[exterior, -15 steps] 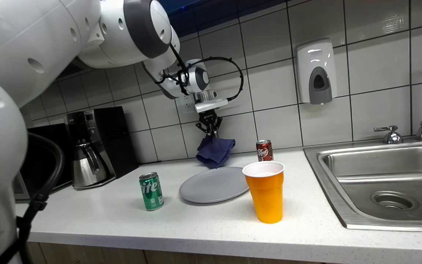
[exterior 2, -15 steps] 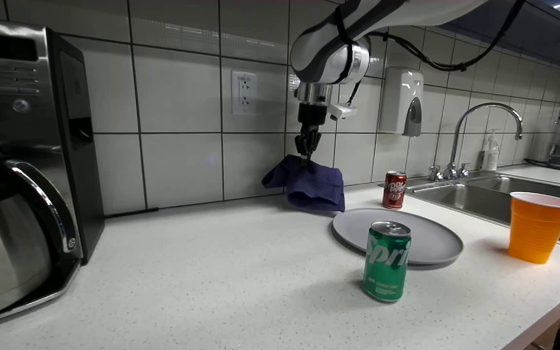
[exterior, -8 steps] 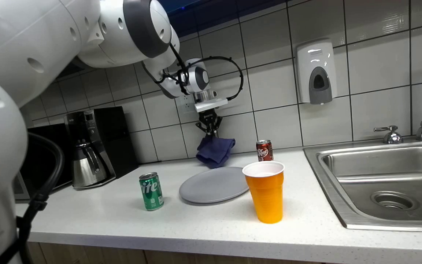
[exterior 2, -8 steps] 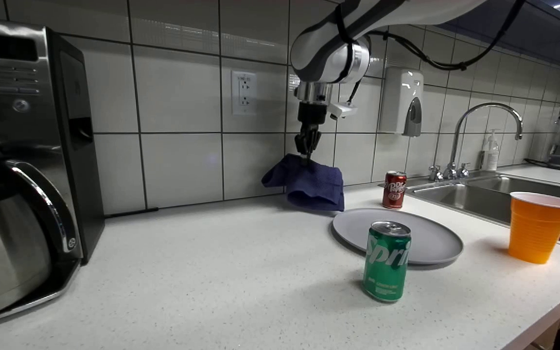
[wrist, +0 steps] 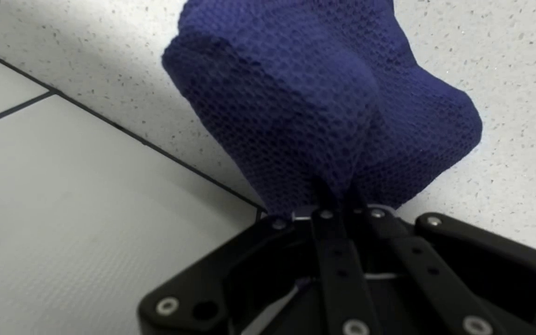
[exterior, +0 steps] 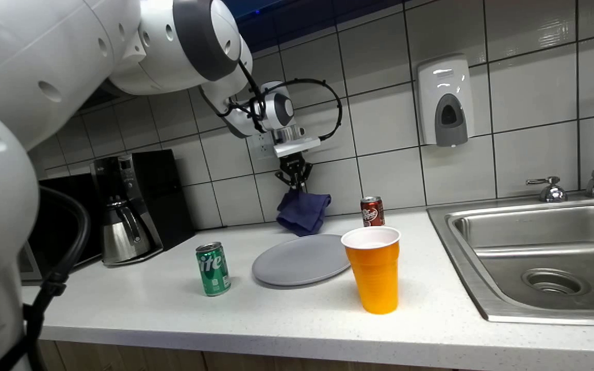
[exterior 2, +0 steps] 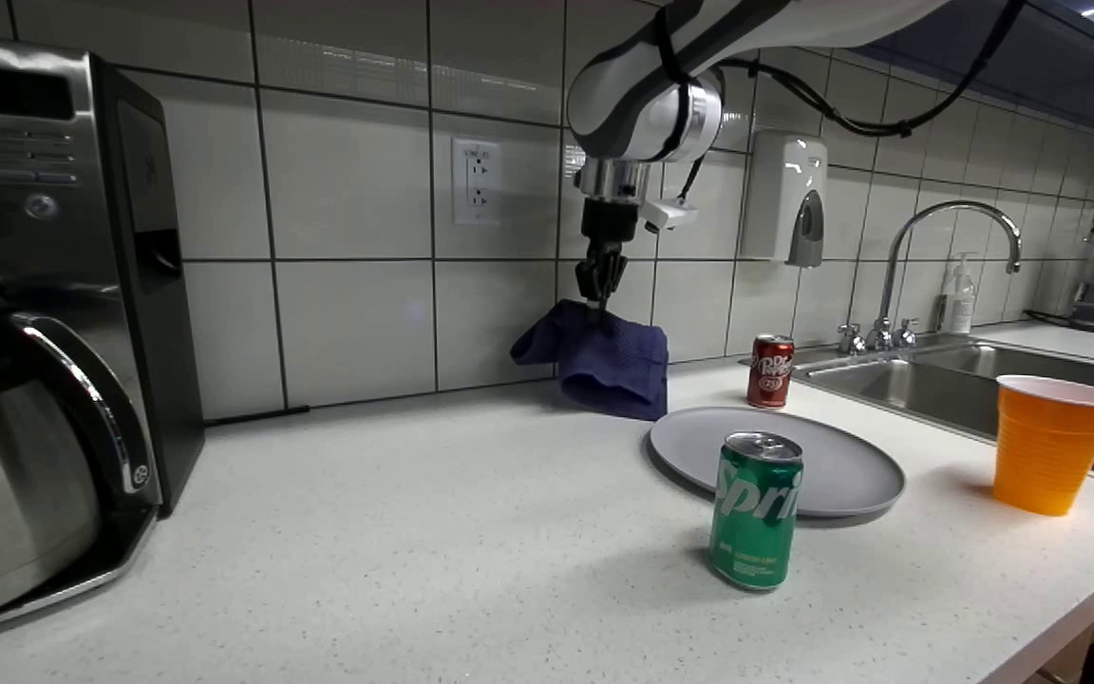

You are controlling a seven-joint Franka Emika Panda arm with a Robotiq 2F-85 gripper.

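My gripper (exterior 2: 597, 306) points down near the tiled wall, behind the plate, and is shut on a folded dark blue cloth (exterior 2: 615, 366). In the wrist view the fingers (wrist: 335, 260) pinch the cloth (wrist: 314, 102) at its bunched top, and it spreads out below them. The cloth (exterior: 304, 212) hangs at the back edge of a flat grey plate (exterior: 297, 263); I cannot tell whether its lower edge touches the counter. A green Sprite can (exterior 2: 756, 513) stands upright in front of the plate in an exterior view. A red Dr Pepper can (exterior: 373, 212) stands behind the plate.
An orange cup (exterior: 374, 273) stands upright near the plate. A metal sink (exterior: 462, 278) with a faucet (exterior 2: 898, 237) lies beyond it. A coffee maker (exterior 2: 53, 285) stands at the opposite end. A soap dispenser (exterior: 445, 100) and an outlet (exterior 2: 478, 180) are on the wall.
The gripper has stayed still with the cloth. The cloth's lower corner hangs slightly lower than before. The cans, plate and cup have not moved.
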